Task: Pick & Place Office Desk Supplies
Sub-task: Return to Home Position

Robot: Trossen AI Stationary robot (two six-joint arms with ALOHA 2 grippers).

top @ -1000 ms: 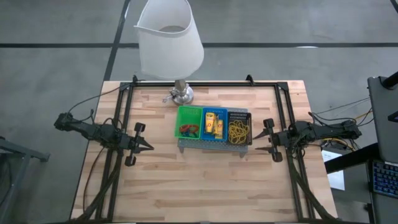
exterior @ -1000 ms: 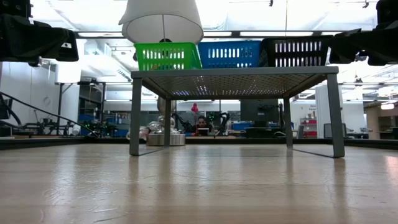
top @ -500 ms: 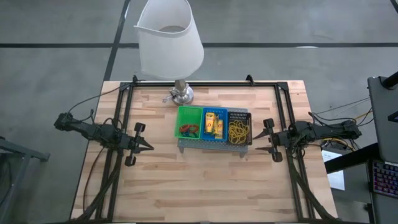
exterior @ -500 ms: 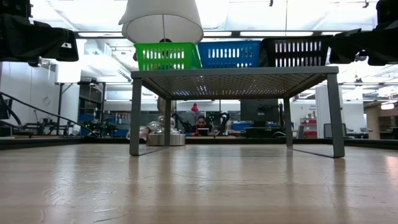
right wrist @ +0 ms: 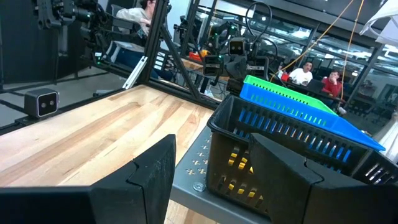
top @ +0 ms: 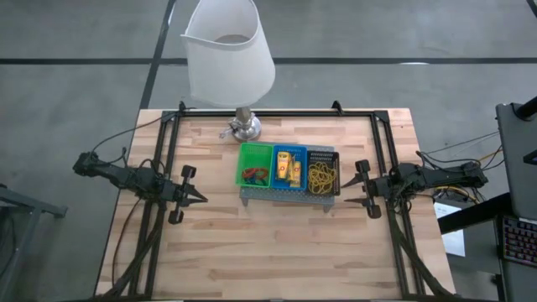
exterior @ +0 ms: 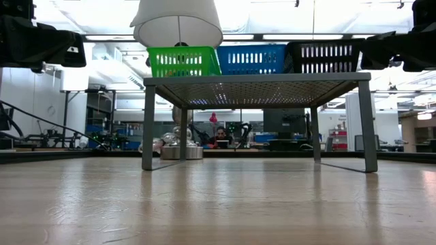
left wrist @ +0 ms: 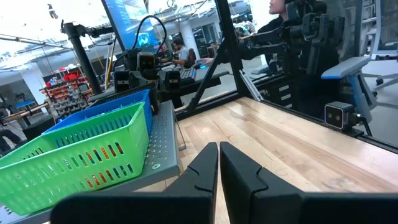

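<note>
Row of bins on mesh shelf [top: 285, 195] lay between hands: green bin [top: 254, 165] nearest closed left hand [top: 200, 199], black bin [top: 322, 174] nearest open right hand [top: 348, 192].

Reaches in from the left side with the left arm [top: 126, 176] stretched out, left gripper [top: 200, 199] pointing inward, its fingers [left wrist: 208, 169] drawn together with only a sliver of gap. Mirrors this from the right side with the right arm [top: 436, 176], right gripper [top: 350, 192] also facing inward, but with fingers [right wrist: 155, 168] about half open. Holds the two grippers well apart, tip facing tip.
</note>
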